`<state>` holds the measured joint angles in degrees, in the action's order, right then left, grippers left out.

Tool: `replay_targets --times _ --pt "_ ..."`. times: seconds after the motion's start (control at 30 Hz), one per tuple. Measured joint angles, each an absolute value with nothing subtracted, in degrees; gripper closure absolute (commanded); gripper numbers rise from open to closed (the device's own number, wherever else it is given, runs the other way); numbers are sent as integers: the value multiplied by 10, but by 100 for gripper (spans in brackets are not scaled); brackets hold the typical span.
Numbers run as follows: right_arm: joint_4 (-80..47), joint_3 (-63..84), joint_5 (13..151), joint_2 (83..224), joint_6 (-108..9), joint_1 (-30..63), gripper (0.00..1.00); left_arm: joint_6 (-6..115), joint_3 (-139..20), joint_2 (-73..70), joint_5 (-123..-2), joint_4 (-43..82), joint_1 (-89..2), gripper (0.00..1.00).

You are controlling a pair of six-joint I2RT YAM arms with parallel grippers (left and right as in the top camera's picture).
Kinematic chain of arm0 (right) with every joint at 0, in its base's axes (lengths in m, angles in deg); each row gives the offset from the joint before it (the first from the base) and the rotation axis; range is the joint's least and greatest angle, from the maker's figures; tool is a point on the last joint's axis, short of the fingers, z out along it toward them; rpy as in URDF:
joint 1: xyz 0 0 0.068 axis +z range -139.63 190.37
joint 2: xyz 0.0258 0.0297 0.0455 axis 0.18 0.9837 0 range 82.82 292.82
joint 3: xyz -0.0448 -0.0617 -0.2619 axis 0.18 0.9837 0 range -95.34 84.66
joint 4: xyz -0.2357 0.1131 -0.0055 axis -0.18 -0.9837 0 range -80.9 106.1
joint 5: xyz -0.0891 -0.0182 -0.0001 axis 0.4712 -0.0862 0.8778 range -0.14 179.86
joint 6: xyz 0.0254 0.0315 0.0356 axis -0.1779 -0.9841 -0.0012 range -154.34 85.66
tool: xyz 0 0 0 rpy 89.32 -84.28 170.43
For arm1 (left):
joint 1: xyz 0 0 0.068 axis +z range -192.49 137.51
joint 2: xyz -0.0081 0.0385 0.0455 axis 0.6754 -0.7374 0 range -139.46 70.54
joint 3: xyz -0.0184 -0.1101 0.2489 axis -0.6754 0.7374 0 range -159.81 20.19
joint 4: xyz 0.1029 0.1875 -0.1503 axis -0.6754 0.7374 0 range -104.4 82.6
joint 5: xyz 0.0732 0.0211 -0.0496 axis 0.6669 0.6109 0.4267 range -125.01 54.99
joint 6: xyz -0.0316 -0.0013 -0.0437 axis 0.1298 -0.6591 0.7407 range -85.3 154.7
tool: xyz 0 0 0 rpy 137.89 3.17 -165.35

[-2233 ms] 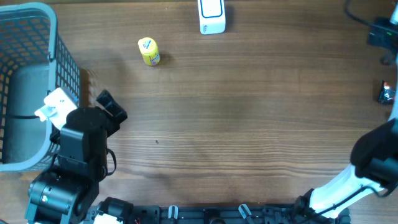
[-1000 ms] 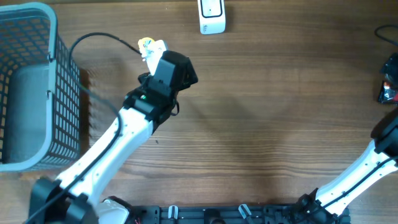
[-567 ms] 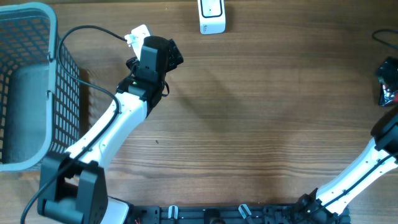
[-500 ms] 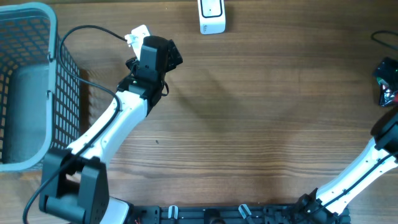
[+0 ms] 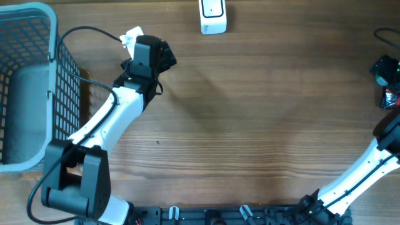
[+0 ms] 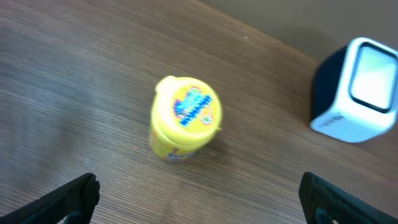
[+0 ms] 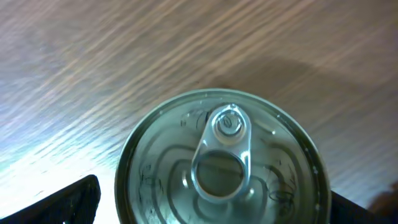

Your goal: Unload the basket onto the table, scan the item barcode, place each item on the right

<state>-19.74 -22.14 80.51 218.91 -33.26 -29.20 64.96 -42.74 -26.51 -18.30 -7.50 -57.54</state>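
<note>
Left arm: from its base at the near left corner it reaches up the tabletop (image 5: 250,125) to the far left part.
Basket: a grey-blue plastic basket (image 5: 65,81) stands along the left edge.
Right arm: it runs up the right side, with its head at the right edge of the tabletop.
Right gripper (image 7: 214,205): spread wide, with one dark fingertip in each lower corner of its wrist view. It hangs straight over the can, and I cannot tell whether the fingers touch it.
Can (image 7: 221,168): upright under that gripper. It shows a round silver top with raised rings and a pull tab lying flat across the middle.
Left gripper (image 6: 198,199): spread wide and holding nothing, with its two fingertips low in its wrist view. It hangs above the jar, just to the near side of it.
Yellow jar (image 6: 185,118): a small, squat, round jar, yellow all over, with a blue and multicoloured print on the lid. The print is too blurred to read. It stands upright on the bare wood in the far left part of the tabletop, between basket and scanner, and nothing touches it. From overhead the wrist hides it.
Scanner (image 5: 212,17): a white box with a dark blue side and a pale window. It stands at the far edge, to the right of the jar and apart from it.
</note>
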Motion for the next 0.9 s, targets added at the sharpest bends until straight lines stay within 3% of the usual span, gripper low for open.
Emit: replay_targets --times 0.9 --pt "-238 -225 735 2179 -333 -186 0 610 -427 -427 -210 -232 -546 0"
